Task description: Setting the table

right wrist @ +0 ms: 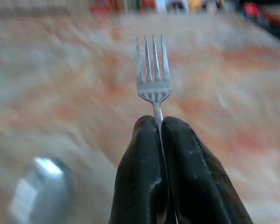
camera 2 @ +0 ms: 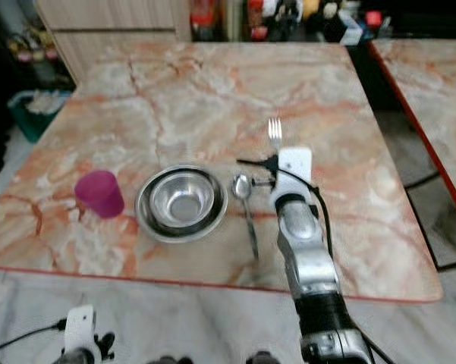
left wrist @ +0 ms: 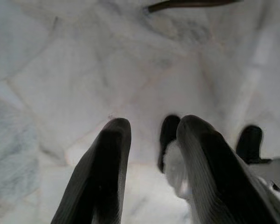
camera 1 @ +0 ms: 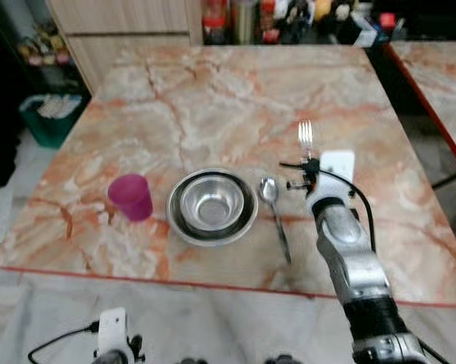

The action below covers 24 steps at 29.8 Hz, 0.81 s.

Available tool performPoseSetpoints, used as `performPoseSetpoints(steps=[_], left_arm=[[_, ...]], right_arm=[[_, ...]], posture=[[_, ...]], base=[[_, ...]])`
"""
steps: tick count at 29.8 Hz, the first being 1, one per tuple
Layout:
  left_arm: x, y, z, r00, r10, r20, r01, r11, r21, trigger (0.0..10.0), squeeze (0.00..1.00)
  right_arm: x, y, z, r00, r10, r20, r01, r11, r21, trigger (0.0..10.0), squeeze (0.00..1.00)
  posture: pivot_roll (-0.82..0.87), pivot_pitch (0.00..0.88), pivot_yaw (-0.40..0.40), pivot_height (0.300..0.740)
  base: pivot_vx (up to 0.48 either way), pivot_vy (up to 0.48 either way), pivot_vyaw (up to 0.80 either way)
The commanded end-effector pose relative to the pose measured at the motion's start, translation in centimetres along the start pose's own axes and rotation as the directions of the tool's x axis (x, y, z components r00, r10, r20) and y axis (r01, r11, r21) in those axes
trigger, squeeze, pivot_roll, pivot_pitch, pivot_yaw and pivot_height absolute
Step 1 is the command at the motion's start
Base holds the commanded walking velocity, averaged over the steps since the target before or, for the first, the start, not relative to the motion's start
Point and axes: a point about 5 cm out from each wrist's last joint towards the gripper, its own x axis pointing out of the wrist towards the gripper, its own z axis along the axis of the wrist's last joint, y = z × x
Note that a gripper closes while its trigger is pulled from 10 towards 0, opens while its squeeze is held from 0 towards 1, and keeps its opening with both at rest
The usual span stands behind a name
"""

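1. Right wrist view shows you the right gripper (right wrist: 160, 128) closed on the neck of the fork (right wrist: 153, 70), with both black fingers pressed flat against the thin handle and the tines pointing forward, away from the wrist.
2. In the head views the fork (camera 1: 306, 134) is held over the tabletop (camera 1: 235, 91), toward its right edge and nearer the front edge than the far one, just to the right of the spoon (camera 1: 273, 212).
3. The spoon lies flat on the tabletop, with its bowl away from the front edge, just beside the steel bowl (camera 1: 212, 205). The pink cup (camera 1: 131, 196) stands upright to the left of the bowl, near the front left corner.
4. You should treat the fork as light, stiff and smooth metal. I judge it can turn or slip between the fingers, because the handle is narrow. The hold close under the tines seems good for keeping it steady.
5. The count is one fork, one spoon, one steel bowl nested in a larger steel dish, and one pink cup.
6. The left gripper (left wrist: 149, 154) hangs low over the pale marble floor (left wrist: 84, 70), below the front edge of the table. Its fingers stand apart and hold nothing.
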Motion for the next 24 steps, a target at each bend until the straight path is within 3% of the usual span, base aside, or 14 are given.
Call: performPoseSetpoints(steps=[1, 9, 24], left_arm=[[-0.3, 0.6, -1.1, 0.999, 0.011, -0.042, -0.011, 1.0, -0.007, 10.0, 0.0], [-0.2, 0.4, -1.1, 0.999, 0.007, -0.046, -0.007, 1.0, -0.005, 10.0, 0.0], [-0.3, 0.5, -1.4, 0.998, 0.004, -0.057, -0.005, 1.0, -0.002, 10.0, 0.0]], right_arm=[[-0.3, 0.2, 0.7, 1.0, 0.006, 0.018, -0.006, 1.0, -0.004, 10.0, 0.0], [-1.8, -0.1, -0.2, 0.999, 0.017, -0.028, -0.017, 1.0, -0.011, 10.0, 0.0], [-1.2, -0.1, -2.3, 0.996, 0.016, -0.089, -0.016, 1.0, 0.005, 10.0, 0.0]], posture=[[-0.02, 0.165, 0.02, 0.74], [-0.02, 0.168, 0.023, 0.74], [-0.01, 0.17, 0.022, 0.74]], base=[[0.0, 0.0, 0.0], [0.0, 0.0, 0.0], [0.0, 0.0, 0.0]])
